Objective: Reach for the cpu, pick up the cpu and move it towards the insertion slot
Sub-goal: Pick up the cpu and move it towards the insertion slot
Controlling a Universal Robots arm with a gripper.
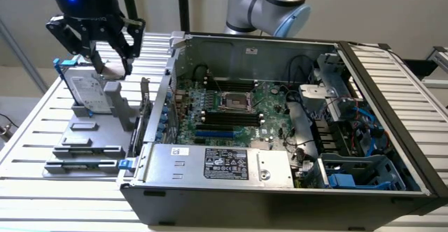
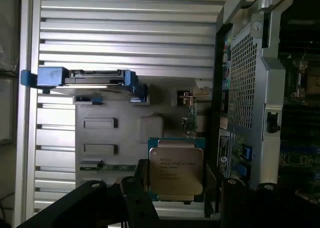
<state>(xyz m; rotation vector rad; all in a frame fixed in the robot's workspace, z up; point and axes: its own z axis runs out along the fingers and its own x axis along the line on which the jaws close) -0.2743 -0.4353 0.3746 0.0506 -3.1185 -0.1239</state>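
We see a slatted metal table (image 1: 31, 137) carrying an open computer case (image 1: 392, 80) and, towards the exterior view's left, a grey holder (image 1: 91, 137). The robot arm (image 1: 269, 3) rises behind the case. Its black end effector (image 1: 113, 66) hangs above the far end of the holder, well apart from the case interior.

The end effector is closed on the cpu (image 1: 112, 70), which we see as a small pale piece between the two dark fingers, lifted clear of the holder. In the wrist view the end effector (image 2: 177, 198) has a dark finger on each side of the cpu (image 2: 176, 170), whose shiny silver top with printed text faces the camera. The holder (image 2: 115, 138) lies beyond it.

A hard drive (image 1: 87, 90) in a blue frame stands upright in the holder, just beside the end effector; in the wrist view we see the hard drive (image 2: 85, 77) edge-on at the holder's far end.

The insertion slot (image 1: 234, 102), a square silver-framed socket with a dark centre, sits on the green board inside the case, between rows of black memory slots (image 1: 231, 117). The cpu is well apart from it, outside the case wall.
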